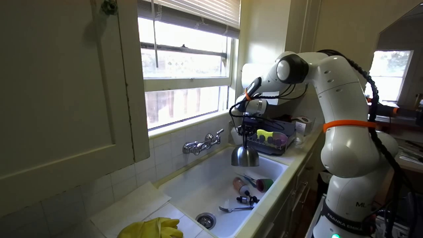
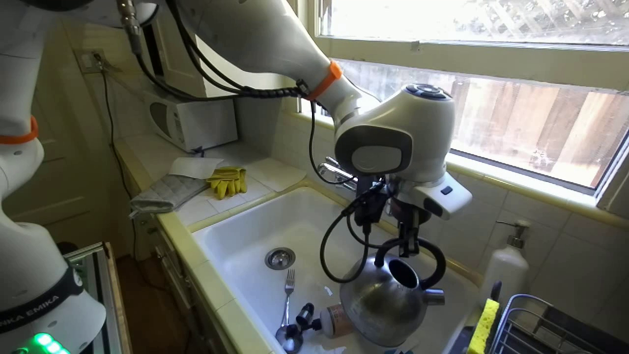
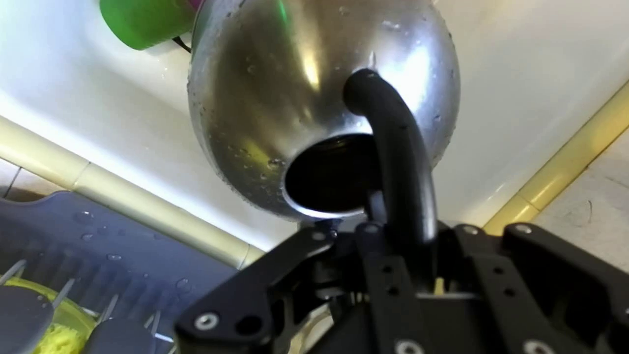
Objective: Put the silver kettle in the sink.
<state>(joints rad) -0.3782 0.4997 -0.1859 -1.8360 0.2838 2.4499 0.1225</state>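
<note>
Lower frame, right of centre in an exterior view: gripper (image 2: 409,247) is pinching the dark arched handle (image 3: 400,142) between narrow jaws, likely for balance, so the silver kettle (image 2: 383,307) is hanging over the sink (image 2: 304,216).

The white arm (image 1: 342,99) stands up from its base (image 1: 343,198), arches over at the elbow (image 1: 292,69) and slopes down to the wrist (image 2: 398,140). Below it, in both exterior views, hangs the claw (image 2: 409,250), pointing downward; the wrist view shows its fingers (image 3: 390,282) pressed inward on their hold. Green lights (image 2: 44,339) glow at the base.
</note>
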